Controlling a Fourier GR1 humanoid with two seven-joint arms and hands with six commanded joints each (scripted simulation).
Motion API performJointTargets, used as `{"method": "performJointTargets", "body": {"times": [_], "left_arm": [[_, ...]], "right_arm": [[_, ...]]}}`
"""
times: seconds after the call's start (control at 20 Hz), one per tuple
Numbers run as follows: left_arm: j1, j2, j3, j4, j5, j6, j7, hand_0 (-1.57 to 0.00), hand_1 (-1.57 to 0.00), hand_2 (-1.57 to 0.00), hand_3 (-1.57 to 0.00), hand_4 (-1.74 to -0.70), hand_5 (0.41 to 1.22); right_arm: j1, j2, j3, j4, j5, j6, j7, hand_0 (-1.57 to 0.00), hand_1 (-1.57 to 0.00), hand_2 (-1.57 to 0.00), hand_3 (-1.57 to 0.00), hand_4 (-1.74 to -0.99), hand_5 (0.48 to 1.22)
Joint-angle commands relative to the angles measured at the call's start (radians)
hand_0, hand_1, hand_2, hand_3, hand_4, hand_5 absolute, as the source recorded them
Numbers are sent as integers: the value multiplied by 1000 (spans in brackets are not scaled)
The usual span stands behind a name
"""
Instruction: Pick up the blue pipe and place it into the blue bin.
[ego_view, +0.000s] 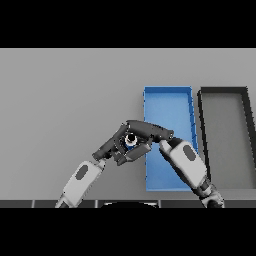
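Here the right robot hand (145, 131) grips the blue pipe (130, 140) beside the blue bin (168, 92).

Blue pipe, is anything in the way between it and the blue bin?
Nothing visible is. The blue pipe sits between both hands just left of the blue bin, whose floor looks bare. The right hand reaches across the bin's left edge.

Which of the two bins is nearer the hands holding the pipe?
The blue bin: the right hand reaches over its left edge. The dark bin sits farther right, untouched.
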Motion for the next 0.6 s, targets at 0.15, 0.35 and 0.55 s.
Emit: {"method": "performJointTargets", "body": {"times": [0.15,0.35,0.55], "left_arm": [[-6,-10,11,4,7,-25,-3,-1571,-1571,-1571,-1441,-1718,1221],[-7,-9,21,-8,-12,-28,3,-1571,-1571,-1571,-1428,-1730,1221],[1,3,22,-19,-53,6,-43,-1571,-1571,-1571,-1454,-1724,1221]], "right_arm": [[13,-10,18,-8,24,3,-59,-1454,-1454,-1460,-1357,-1680,1034],[20,-22,18,-14,26,-10,-105,-1523,-1523,-1526,-1484,-1716,1144],[29,4,12,-26,50,-40,-92,-1551,-1551,-1552,-1535,-1731,1190]]}}
